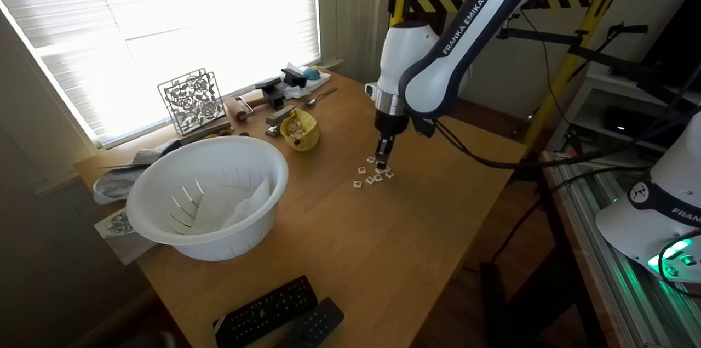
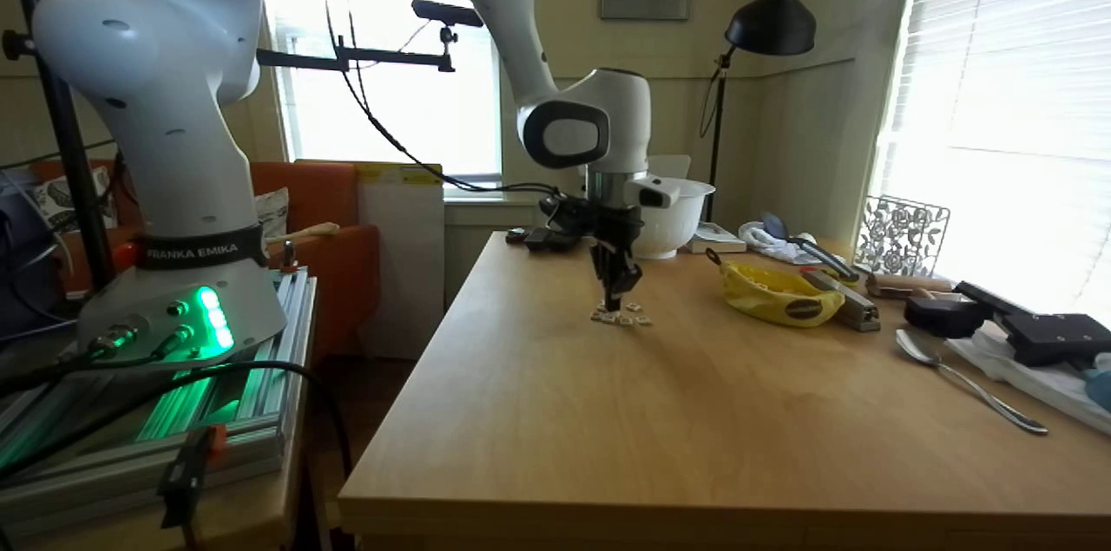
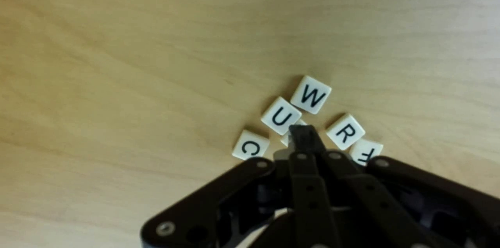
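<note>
Several small white letter tiles lie flat on the wooden table (image 1: 416, 227) in a loose cluster. In the wrist view I see the U tile (image 3: 280, 116), W tile (image 3: 311, 95), R tile (image 3: 345, 132), C tile (image 3: 250, 145) and a partly covered F tile (image 3: 365, 152). My gripper (image 3: 306, 134) points down with its fingertips together, over a mostly hidden tile (image 3: 285, 139) beside the U. I cannot tell whether it touches that tile. In both exterior views the gripper (image 1: 381, 164) (image 2: 614, 305) is low among the tiles (image 1: 357, 184) (image 2: 642, 320). I see nothing held.
A large white basket (image 1: 205, 235) stands near the window side. A yellow banana-shaped pouch (image 1: 306, 137) (image 2: 772, 299) holds more tiles. Remotes (image 1: 268, 309), a spoon (image 2: 963, 386), a metal rose holder (image 1: 191, 101) and a stapler-like bar (image 2: 855, 308) lie around the edges.
</note>
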